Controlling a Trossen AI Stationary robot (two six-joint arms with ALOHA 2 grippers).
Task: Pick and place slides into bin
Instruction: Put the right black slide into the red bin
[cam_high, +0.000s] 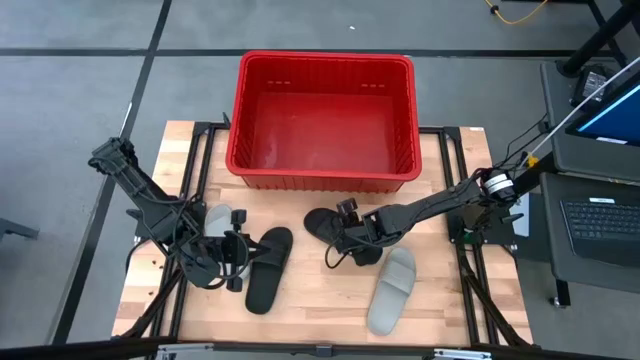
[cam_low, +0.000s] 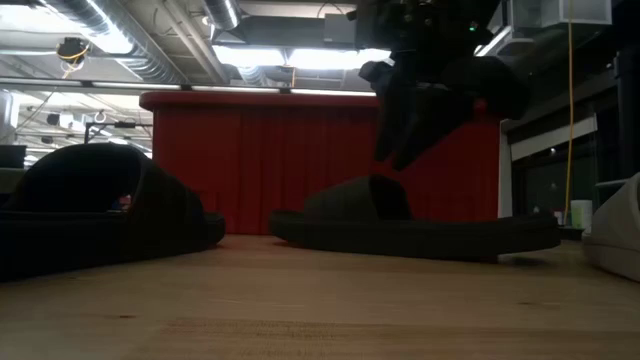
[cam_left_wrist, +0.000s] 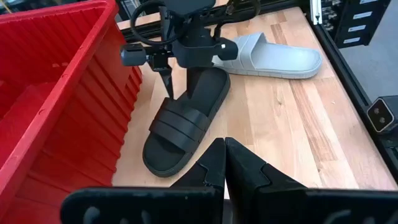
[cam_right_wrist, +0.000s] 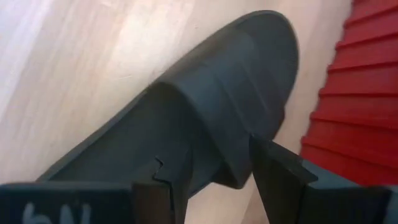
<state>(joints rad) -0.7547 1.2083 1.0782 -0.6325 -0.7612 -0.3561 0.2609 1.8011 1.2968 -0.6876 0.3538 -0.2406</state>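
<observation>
One black slide (cam_high: 330, 232) lies flat on its sole near the red bin (cam_high: 320, 118). My right gripper (cam_high: 350, 238) hangs over it, open, pointing down. One finger (cam_left_wrist: 193, 79) stands over the footbed behind the strap. The other finger (cam_left_wrist: 168, 81) stands outside the slide's bin-side edge. The slide fills the right wrist view (cam_right_wrist: 205, 118). A second black slide (cam_high: 268, 270) and a light grey slide (cam_high: 214, 221) lie by my left gripper (cam_high: 236, 258), which is shut and empty (cam_left_wrist: 224, 163). Another grey slide (cam_high: 392, 290) lies at the near right. My right gripper straddles the black slide's bin-side edge (cam_right_wrist: 249, 162) behind the strap, from above, pointing down. One finger is over the footbed and one is outside. I cannot tell whether either finger touches it. The slide lies flat on the table (cam_low: 420, 228).
The bin stands empty at the table's far edge, overhanging it. There is bare wooden table (cam_high: 320, 300) between the slides and along the near edge. A laptop and equipment stand (cam_high: 600, 150) are off the table's right side.
</observation>
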